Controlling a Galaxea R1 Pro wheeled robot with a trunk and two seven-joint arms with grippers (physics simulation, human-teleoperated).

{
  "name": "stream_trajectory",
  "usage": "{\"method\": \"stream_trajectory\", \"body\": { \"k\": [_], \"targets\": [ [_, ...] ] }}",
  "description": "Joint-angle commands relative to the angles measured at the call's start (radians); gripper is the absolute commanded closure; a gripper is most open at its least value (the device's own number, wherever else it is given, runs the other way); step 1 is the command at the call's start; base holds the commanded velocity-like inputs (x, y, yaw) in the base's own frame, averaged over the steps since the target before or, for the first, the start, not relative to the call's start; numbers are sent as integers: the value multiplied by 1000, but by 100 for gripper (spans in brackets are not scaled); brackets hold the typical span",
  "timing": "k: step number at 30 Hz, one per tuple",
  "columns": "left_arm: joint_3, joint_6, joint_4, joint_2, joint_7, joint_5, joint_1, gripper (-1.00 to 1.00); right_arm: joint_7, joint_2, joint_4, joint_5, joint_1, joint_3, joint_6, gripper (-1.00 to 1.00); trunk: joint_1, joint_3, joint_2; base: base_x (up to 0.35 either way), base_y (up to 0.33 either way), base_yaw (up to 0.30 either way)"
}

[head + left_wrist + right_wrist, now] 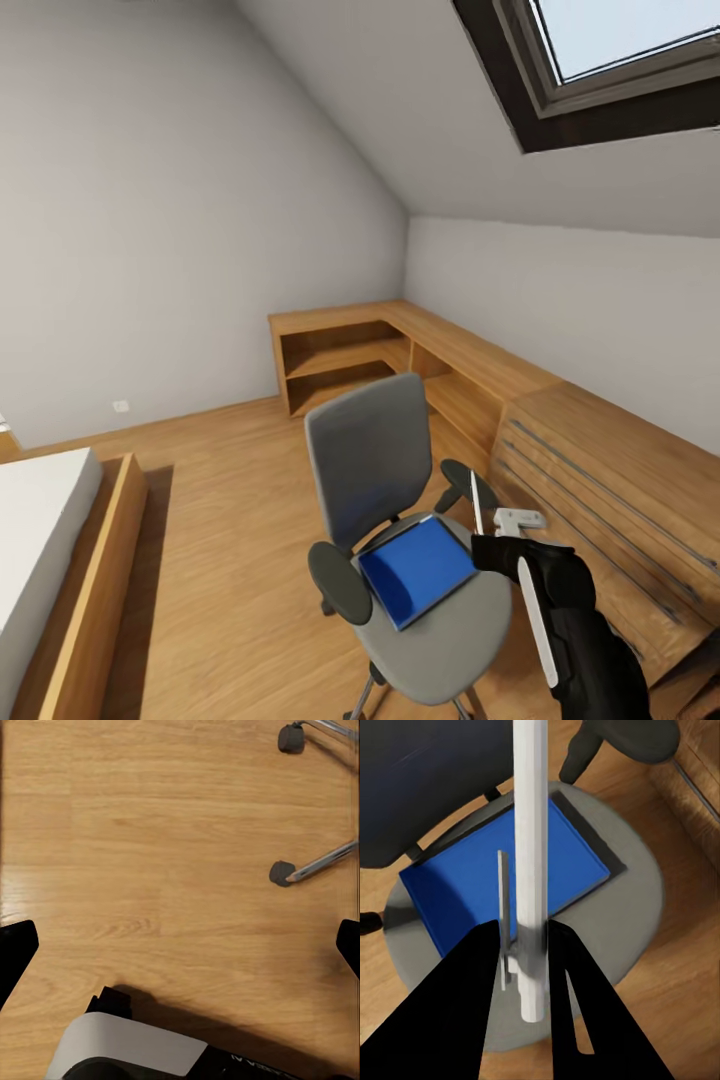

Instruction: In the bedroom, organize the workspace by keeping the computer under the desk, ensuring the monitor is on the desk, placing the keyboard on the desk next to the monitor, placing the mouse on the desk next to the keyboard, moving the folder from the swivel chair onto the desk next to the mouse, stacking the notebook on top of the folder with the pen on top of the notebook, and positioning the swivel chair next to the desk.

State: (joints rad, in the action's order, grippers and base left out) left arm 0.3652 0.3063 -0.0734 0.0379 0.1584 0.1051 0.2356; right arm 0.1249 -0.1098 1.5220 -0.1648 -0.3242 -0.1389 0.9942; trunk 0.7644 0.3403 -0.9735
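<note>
A grey-seated swivel chair [400, 520] with a tall grey back, black armrests and a chrome star base stands on the light wooden floor [230, 500] of a sloped-ceiling bedroom. Flat on its seat lies a bright blue rectangular folder [417, 570], turned at an angle to the backrest.

The right gripper [497, 550], black and carried on a black arm, hangs above the chair's seat just beside the folder's right-hand corner. Its jaws are closed around a thin white pen [477, 502], which stands nearly upright in the head view. In the right wrist view the pen [530, 855] runs straight out between the two dark fingers [472, 1005], with the blue folder [502, 881] and the round grey seat [637, 900] beneath it.

The left gripper [180, 945] points down at bare wooden floor [150, 855]; its jaws are spread wide, one black fingertip at each side of the left wrist view, with nothing between them. Two chrome chair legs with dark castors [281, 873] show near that view's edge.

Behind the chair, a low wooden L-shaped shelf unit [350, 355] runs along the far walls, joining a light wooden drawer chest [600, 500] on the robot's right. A wooden-framed bed with a white mattress [40, 530] sits on the left, and a dark-framed skylight [610, 60] is set in the sloping ceiling.
</note>
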Motion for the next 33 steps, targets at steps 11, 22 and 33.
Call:
{"method": "stream_trajectory", "body": {
  "k": [11, 22, 33],
  "targets": [
    [1, -6, 6, -3, 9, 9, 1, -100, 10, -4, 6, -6, -1, -7, 0, 100, -42, -38, 76, 0, 0, -134],
    [0, -7, 6, -6, 8, 8, 1, -100, 9, -4, 7, 4, -1, -10, -1, 100, -84, -77, 153, 0, 0, -239],
    [0, -6, 6, -7, 9, 7, 1, -100, 9, -5, 8, 5, -1, -84, -54, 100, -127, -112, 230, 0, 0, -255]
  ]
}}
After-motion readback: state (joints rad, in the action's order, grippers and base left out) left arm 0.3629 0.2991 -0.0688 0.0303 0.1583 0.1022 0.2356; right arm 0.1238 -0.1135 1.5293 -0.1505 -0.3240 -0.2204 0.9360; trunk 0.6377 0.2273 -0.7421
